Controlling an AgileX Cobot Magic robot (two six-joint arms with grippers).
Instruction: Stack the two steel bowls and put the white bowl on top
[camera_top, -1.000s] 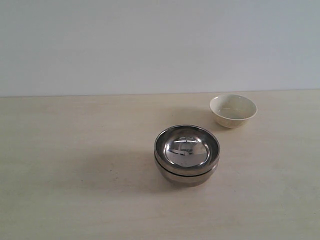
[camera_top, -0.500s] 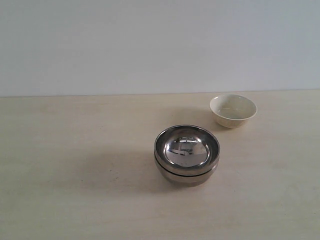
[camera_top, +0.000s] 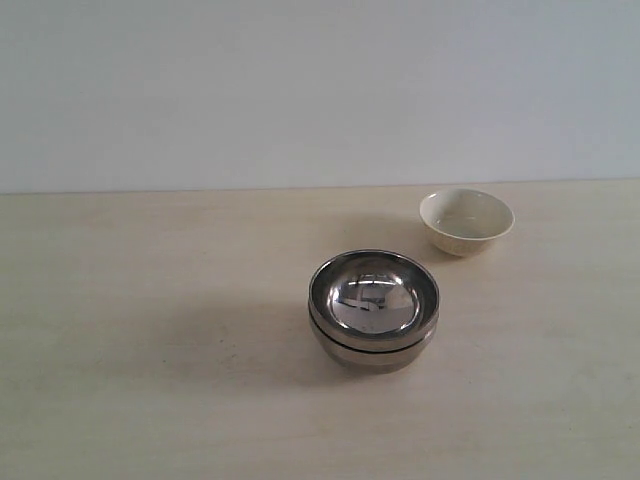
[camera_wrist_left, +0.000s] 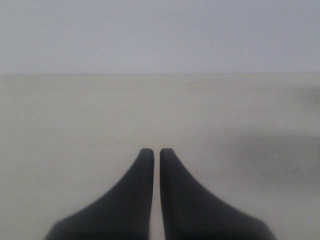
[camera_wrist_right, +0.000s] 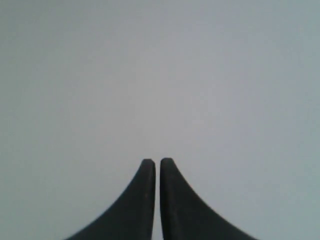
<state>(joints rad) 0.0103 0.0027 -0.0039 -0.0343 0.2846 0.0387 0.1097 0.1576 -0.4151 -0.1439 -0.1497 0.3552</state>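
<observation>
Steel bowls (camera_top: 373, 308) nested on the bench (camera_top: 150, 350); white bowl (camera_top: 466, 221) apart, behind-right. Left gripper (camera_wrist_left: 156, 150) and right gripper (camera_wrist_right: 157, 160) closed, empty (neither near a bowl). Best next: pinch the white rim, lower it centred

The lower steel bowl (camera_top: 372, 355) is mostly hidden by the upper steel bowl (camera_top: 373, 290), and the left gripper (camera_wrist_left: 156, 150) and right gripper (camera_wrist_right: 157, 160) are outside the exterior view.
</observation>
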